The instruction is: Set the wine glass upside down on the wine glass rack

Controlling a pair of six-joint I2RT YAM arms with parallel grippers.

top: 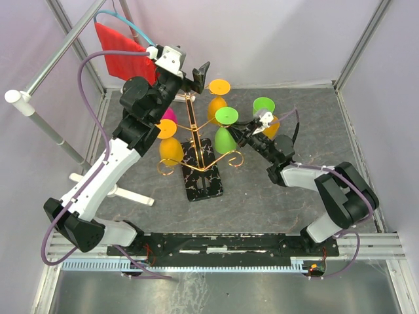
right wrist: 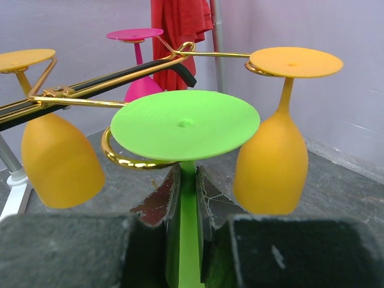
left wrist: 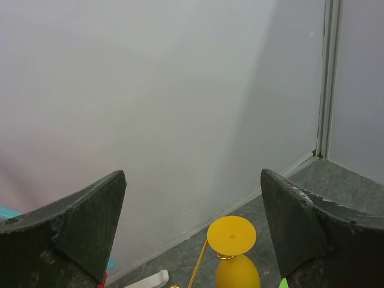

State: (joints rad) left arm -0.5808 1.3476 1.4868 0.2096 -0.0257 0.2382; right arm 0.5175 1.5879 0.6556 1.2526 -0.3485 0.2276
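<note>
The green wine glass (right wrist: 185,123) hangs upside down, foot uppermost, and my right gripper (right wrist: 187,171) is shut on its stem. A curled gold arm (right wrist: 120,157) of the wine glass rack (top: 203,171) lies just under the foot. Seen from above, the green glass (top: 226,127) is at the rack's right side, with my right gripper (top: 245,132) beside it. Two orange glasses (right wrist: 60,159) (right wrist: 273,162) and a pink one (right wrist: 135,35) hang inverted from other arms. My left gripper (top: 200,75) is open high above the rack's back, holding nothing, and an orange glass foot (left wrist: 231,234) shows below it.
Another green glass (top: 264,104) and an orange one (top: 273,125) are behind my right arm at the back right. A red cloth (top: 121,49) hangs from a metal pole (top: 62,59) at the back left. A white stand (top: 127,193) lies left of the rack.
</note>
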